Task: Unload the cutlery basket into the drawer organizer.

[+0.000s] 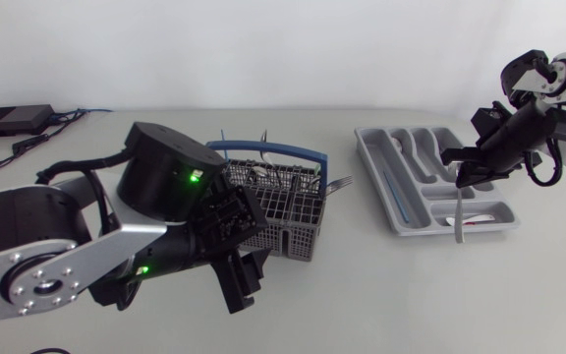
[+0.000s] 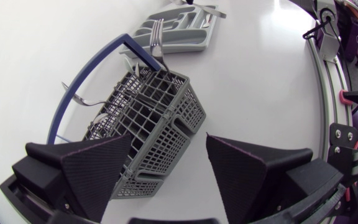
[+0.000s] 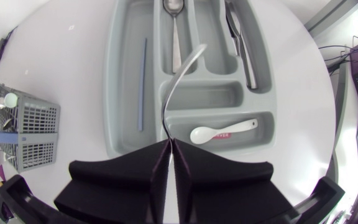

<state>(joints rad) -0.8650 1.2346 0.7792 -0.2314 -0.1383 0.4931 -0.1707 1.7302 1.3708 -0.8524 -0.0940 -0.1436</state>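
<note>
Placing step judged in hand: a piece of cutlery (image 3: 180, 65) is clamped by the right gripper (image 3: 171, 149) above the organizer (image 3: 114, 93), at 3 o'clock from the basket (image 1: 283, 231). Lowering into a matching slot, then release, is called for next. Left gripper (image 2: 166, 152) is spread wide at the basket; a fork (image 2: 157, 40) stands inside. Red label (image 3: 234, 134) under white spoon (image 3: 219, 132): print unreadable.

Overhead head view; wrist views sharing organizer (image 3: 126, 74)

Left end effector (image 2: 168, 143) fingers spread; right end effector (image 3: 171, 147) pinching utensil (image 3: 179, 73).
</note>
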